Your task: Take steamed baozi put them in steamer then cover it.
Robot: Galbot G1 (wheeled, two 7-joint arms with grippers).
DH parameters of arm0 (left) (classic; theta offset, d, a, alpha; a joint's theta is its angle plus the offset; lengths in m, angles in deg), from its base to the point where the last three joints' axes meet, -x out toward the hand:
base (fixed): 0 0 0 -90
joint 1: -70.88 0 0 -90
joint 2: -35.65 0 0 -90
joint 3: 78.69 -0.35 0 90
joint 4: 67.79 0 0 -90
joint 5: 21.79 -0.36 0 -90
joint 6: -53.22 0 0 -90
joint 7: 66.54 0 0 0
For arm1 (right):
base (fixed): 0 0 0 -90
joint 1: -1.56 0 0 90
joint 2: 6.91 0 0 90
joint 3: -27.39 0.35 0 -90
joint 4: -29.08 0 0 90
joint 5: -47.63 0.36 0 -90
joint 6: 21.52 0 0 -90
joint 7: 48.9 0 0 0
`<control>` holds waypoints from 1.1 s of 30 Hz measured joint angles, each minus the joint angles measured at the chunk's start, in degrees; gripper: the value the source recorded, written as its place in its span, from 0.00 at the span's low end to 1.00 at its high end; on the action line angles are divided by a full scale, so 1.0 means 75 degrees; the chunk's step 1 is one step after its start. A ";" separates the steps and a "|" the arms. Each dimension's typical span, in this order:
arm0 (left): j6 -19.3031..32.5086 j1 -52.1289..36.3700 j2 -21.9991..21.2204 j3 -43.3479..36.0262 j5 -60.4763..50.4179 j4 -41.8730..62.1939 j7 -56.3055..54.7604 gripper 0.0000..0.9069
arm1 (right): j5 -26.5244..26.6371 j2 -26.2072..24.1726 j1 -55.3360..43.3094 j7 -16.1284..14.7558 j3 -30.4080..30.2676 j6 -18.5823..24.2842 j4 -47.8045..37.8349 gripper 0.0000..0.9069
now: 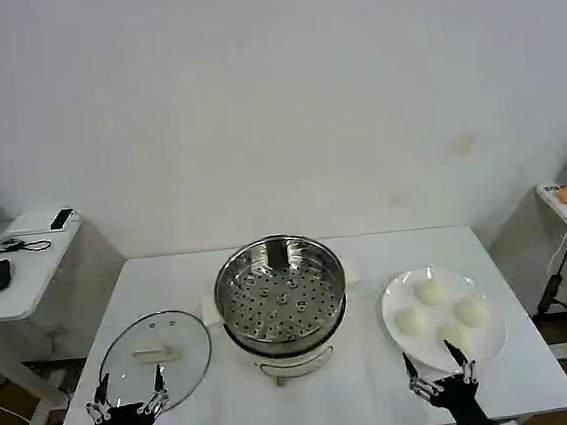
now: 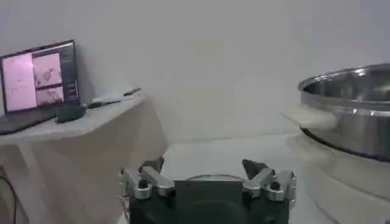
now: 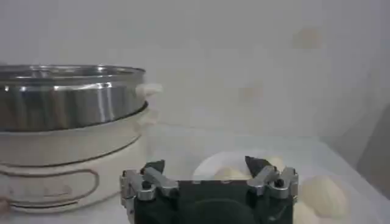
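At the near edge of the white table (image 1: 311, 396), the left gripper (image 1: 128, 392) is held well up with its fingers spread apart and holding nothing, its tips just over the near rim of the clear glass lid (image 1: 155, 358). The right gripper (image 1: 439, 365) is sitting at the near right side, its fingers likewise spread and empty, its tips just at the near rim of the white plate (image 1: 402, 347). The lid is lying flat on the table to the left of the steamer (image 1: 280, 293). Four steamed baozi (image 1: 440, 315) are resting on the plate, clustered close together, to the right of the steamer. The steamer is standing uncovered in the middle of the table between lid and plate, its perforated tray bare. Beyond the table, a plain white wall (image 1: 273, 103) is filling the background.
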 measured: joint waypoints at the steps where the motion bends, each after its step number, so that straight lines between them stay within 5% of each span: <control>1: -0.0041 -0.0001 0.0001 0.0037 -0.0035 -0.0003 0.0036 1.00 | -0.0065 -0.0042 -0.0055 0.0026 0.0035 -0.0049 -0.0019 1.00; 9: -0.0134 -0.0102 0.0016 0.0203 -0.0580 0.0039 0.0334 1.00 | -0.0682 -0.0796 -0.0674 -0.0097 0.0368 -0.0809 -0.0184 1.00; 20: 0.0068 -0.0252 -0.0014 0.0497 -0.0963 0.0117 0.0265 1.00 | -0.1458 -0.2926 -0.2055 -0.0918 0.0252 -0.1976 -0.0828 1.00; 25: 0.0129 -0.0300 -0.0010 0.0599 -0.1055 0.0096 0.0205 1.00 | -0.1739 -0.4109 -0.3242 -0.1571 -0.0419 -0.2157 -0.1452 1.00; 33: 0.0208 -0.0319 -0.0065 0.0691 -0.1154 0.0093 0.0166 1.00 | -0.2206 -0.5492 -0.5918 -0.3247 -0.2641 -0.2137 -0.2603 1.00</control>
